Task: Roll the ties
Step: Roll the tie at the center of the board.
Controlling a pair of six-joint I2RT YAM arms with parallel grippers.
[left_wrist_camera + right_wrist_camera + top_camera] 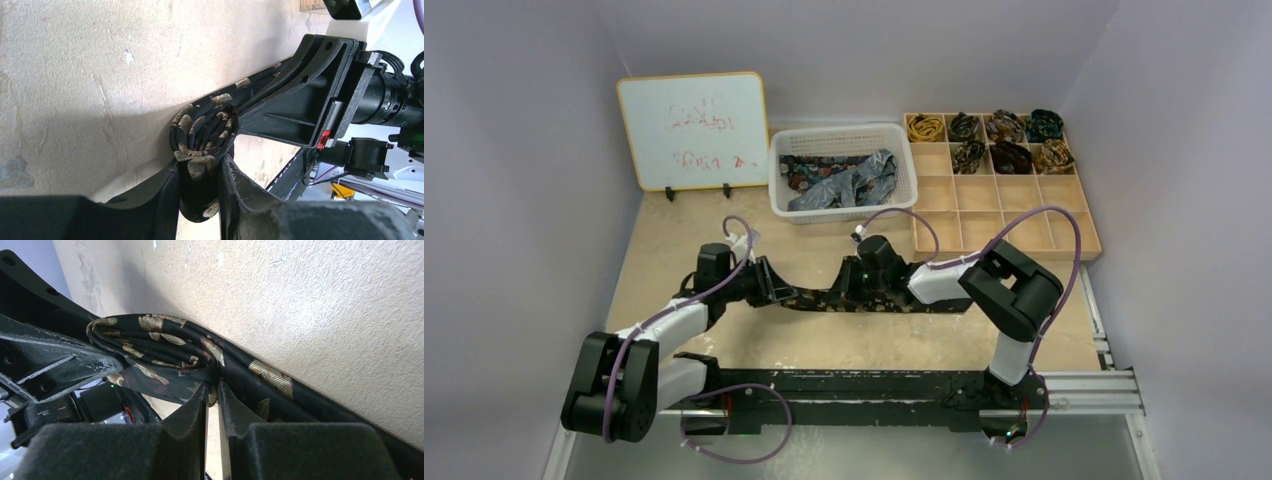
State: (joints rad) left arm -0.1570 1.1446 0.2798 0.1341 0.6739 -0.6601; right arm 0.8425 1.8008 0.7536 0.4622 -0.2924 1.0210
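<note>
A dark tie [894,300] with gold-brown motifs lies across the middle of the table between my two grippers. Its left end is wound into a small coil [205,127]. My left gripper [200,162] is shut on that coil, which bulges between the two fingers. In the top view the left gripper [776,290] sits at the tie's left end. My right gripper [851,283] is just to its right. In the right wrist view the right gripper [212,388] has its fingers almost together, pinching an edge of the tie [165,347] at the tips.
A white basket [779,200] at the back holds loose ties [849,180]. To its right a wooden compartment tray [1004,215] has several rolled ties [1009,140] in its far cells. A whiteboard [692,130] stands back left. A metal rail [1084,385] runs along the near edge.
</note>
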